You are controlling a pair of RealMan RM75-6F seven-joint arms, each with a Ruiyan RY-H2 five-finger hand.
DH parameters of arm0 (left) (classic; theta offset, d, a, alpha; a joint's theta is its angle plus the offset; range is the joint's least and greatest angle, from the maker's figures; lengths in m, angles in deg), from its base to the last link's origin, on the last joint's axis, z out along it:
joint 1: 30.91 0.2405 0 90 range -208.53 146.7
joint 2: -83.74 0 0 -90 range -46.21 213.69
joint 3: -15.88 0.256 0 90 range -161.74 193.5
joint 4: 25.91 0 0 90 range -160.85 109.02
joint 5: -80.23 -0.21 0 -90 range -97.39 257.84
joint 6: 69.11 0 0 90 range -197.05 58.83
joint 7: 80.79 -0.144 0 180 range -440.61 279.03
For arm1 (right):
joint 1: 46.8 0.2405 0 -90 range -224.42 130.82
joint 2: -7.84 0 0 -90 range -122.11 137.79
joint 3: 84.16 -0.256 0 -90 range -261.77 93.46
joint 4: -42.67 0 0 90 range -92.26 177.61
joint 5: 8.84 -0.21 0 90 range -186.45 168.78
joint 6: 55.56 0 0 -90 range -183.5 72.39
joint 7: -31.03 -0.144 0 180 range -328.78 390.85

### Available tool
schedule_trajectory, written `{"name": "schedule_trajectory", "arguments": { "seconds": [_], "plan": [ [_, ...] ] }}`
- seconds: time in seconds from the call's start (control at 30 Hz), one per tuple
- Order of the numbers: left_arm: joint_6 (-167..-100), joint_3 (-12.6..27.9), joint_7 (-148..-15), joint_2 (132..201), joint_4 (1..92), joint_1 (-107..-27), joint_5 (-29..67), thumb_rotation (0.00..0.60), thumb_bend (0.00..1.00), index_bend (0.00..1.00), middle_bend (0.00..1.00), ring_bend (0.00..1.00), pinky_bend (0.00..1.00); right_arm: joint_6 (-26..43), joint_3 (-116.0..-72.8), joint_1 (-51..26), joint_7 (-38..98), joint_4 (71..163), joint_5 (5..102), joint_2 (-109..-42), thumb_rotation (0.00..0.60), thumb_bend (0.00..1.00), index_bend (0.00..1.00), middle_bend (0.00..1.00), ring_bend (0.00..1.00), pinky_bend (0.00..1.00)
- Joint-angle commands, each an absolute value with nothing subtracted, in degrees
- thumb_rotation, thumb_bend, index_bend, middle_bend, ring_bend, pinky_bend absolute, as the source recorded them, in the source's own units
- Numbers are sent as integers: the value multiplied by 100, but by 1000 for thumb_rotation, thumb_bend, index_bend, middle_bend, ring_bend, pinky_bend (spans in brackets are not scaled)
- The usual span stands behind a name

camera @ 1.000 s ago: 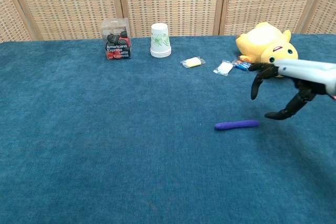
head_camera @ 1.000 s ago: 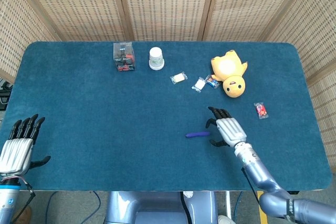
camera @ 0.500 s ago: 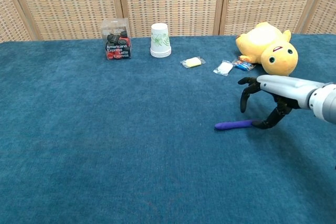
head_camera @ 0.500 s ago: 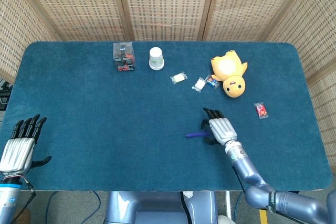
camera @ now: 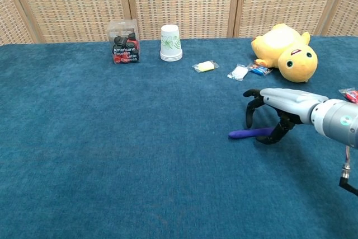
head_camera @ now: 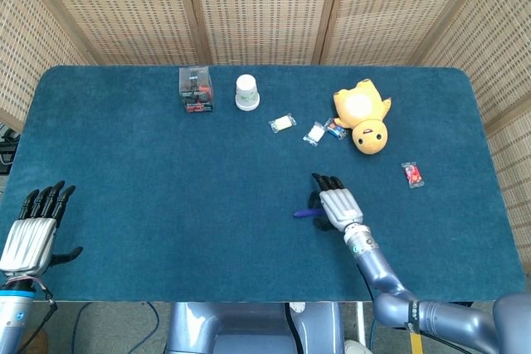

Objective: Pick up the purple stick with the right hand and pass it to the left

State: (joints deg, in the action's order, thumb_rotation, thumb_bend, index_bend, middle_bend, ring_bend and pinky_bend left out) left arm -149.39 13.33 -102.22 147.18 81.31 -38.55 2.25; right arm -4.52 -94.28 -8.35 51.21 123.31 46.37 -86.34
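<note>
Stick: purple stick (camera: 249,133) flat on blue table (head_camera: 149,172), near-right of centre.
R hand: right hand (camera: 278,103) arched over stick's right end, fingers apart, not clearly gripping.
L hand: left hand (head_camera: 31,233) near-left corner, fingers spread, empty.

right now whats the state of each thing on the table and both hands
purple stick: flat on the table, under the right hand
right hand: fingers arched over the stick, grip not closed
left hand: open, over the table's near-left corner
paper cups: upside down
plush duck: lying down
clear box: upright
</note>
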Motion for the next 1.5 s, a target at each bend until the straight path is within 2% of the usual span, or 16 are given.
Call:
{"name": "schedule_trajectory", "arguments": {
  "seconds": [0.03, 0.47, 0.7, 1.03, 1.37, 1.5],
  "plan": [
    [-14946, 1338, -10215, 14713, 8132, -3855, 223, 600, 0, 0, 0, 0, 0, -439, -9412, -810, 5168, 12260, 4598, -8688, 600, 486, 485, 0, 0, 0],
    [-14906, 1359, -10247, 14739, 8116, -3894, 262, 600, 0, 0, 0, 0, 0, -483, -9380, -744, 5118, 12048, 4598, -8765, 600, 490, 530, 0, 0, 0],
    [-14888, 1393, -10277, 14763, 8109, -3906, 231, 600, 0, 0, 0, 0, 0, -463, -9385, -758, 5004, 12020, 4660, -8786, 600, 496, 588, 34, 0, 0],
    [-14839, 1390, -10271, 14783, 8088, -3938, 287, 600, 0, 0, 0, 0, 0, -497, -9578, -822, 4530, 12411, 4617, -8610, 600, 504, 605, 67, 0, 0],
    [-14407, 1234, -10234, 14525, 7954, -4320, 239, 600, 0, 0, 0, 0, 0, -439, -10177, -510, 4817, 13419, 3414, -8355, 600, 512, 607, 87, 0, 0],
    [-14252, 1047, -9981, 14397, 7840, -4583, 67, 600, 0, 0, 0, 0, 0, -378, -10559, -214, 4924, 13860, 2617, -8306, 600, 516, 611, 97, 0, 0]
  ]
}}
